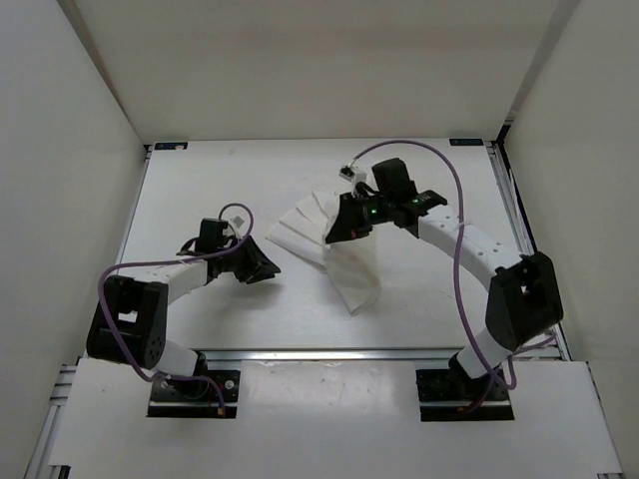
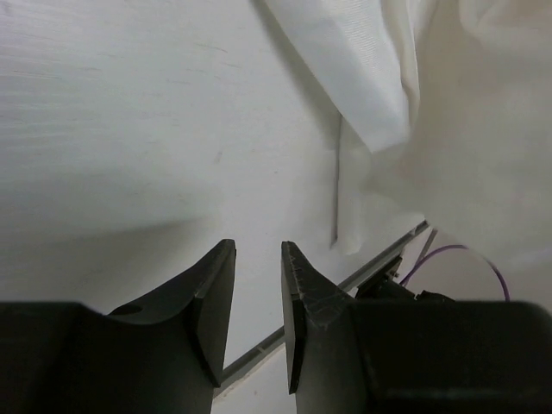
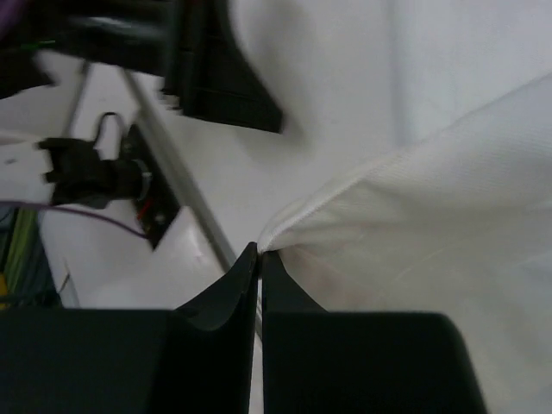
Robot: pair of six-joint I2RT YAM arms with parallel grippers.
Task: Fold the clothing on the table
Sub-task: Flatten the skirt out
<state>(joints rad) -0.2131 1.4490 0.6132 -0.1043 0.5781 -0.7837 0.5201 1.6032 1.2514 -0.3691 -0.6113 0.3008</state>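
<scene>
Table (image 1: pixel 200 190), white and rail-edged, between plain white walls (image 1: pixel 300 60)

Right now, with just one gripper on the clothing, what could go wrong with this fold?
The right gripper is shut on only a thin edge of the clothing, so a pull may slip it free. The left gripper is open and empty, away from the fabric. Drawn from one point, the creased clothing could bunch or drag across the table instead of folding flat.
</scene>
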